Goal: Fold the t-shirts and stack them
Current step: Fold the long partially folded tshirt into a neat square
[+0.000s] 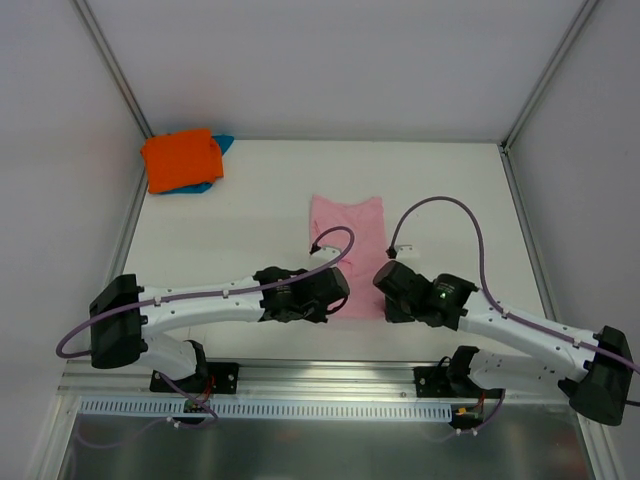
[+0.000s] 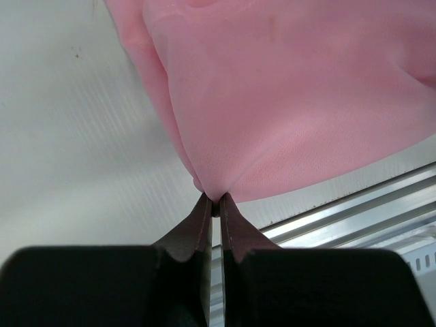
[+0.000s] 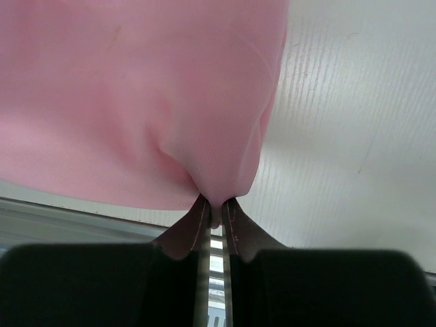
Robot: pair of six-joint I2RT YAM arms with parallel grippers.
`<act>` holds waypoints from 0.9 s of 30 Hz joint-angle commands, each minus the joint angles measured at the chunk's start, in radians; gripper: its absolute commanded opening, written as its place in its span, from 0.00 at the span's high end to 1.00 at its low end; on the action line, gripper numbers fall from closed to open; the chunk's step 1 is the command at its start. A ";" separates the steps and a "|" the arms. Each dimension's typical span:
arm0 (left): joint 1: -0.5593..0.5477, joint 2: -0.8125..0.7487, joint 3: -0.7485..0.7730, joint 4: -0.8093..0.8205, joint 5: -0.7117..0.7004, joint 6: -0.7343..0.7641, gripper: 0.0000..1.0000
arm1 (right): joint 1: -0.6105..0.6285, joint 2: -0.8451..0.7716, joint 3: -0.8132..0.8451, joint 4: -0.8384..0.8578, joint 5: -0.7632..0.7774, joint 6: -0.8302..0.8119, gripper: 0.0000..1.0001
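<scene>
The pink shirt (image 1: 348, 232) lies spread on the counter (image 1: 450, 190) between the two arms, its far end flat and its near edge lifted. The left hand (image 2: 215, 201) is closed to a sliver, with a small tuck of the shirt's near left corner nipped at the very tips. The right hand (image 3: 215, 206) has the near right corner the same way. The cloth puckers into each pinch and hangs in loose folds, so it looks thin, light and limp. It will probably sag between the holds and trail on the counter rather than keep any shape. Such shallow tip grips could slip under a tug. The corners look like the right places to hold, kept level and apart so the edge stays taut for folding. The orange shirt (image 1: 180, 160) sits folded at the far left on the teal shirt (image 1: 224, 143).
</scene>
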 commanded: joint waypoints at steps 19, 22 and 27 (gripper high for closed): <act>0.075 0.012 0.038 -0.028 -0.023 0.098 1.00 | -0.099 0.045 0.072 -0.003 -0.019 -0.108 1.00; 0.099 0.020 0.050 -0.017 -0.016 0.124 1.00 | -0.134 0.066 0.095 0.006 -0.030 -0.155 1.00; 0.152 0.042 0.083 0.003 0.007 0.184 1.00 | -0.228 0.130 0.152 0.041 -0.085 -0.232 1.00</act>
